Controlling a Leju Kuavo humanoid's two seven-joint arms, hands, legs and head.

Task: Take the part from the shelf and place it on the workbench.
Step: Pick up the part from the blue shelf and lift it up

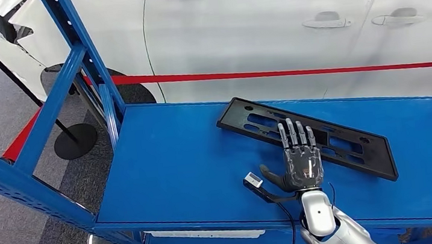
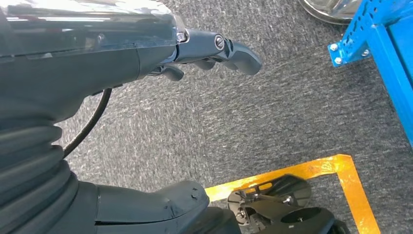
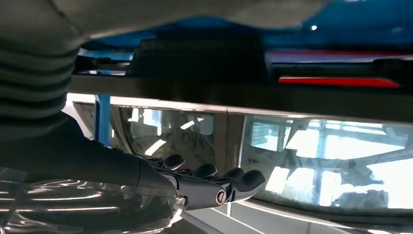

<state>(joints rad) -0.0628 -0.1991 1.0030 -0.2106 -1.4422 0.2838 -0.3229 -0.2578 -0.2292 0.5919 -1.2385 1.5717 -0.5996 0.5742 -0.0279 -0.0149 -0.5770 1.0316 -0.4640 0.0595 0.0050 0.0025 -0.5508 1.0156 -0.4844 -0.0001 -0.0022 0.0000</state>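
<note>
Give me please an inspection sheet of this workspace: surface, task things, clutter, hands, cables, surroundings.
Surface: blue shelf deck, flat, within a blue frame.
Job's things: black part, a long flat slotted plate, lies slanted on the deck.
Clutter: nothing seen.
Hands: right hand flat, fingers straight and apart, reaching over the part's near edge; whether it touches, cannot tell. Left hand hangs over the grey carpet, holding nothing, fingers loosely bent.
Cables: black cable runs along the right wrist.
Surroundings: white car behind a red barrier tape; orange floor marking.
</note>
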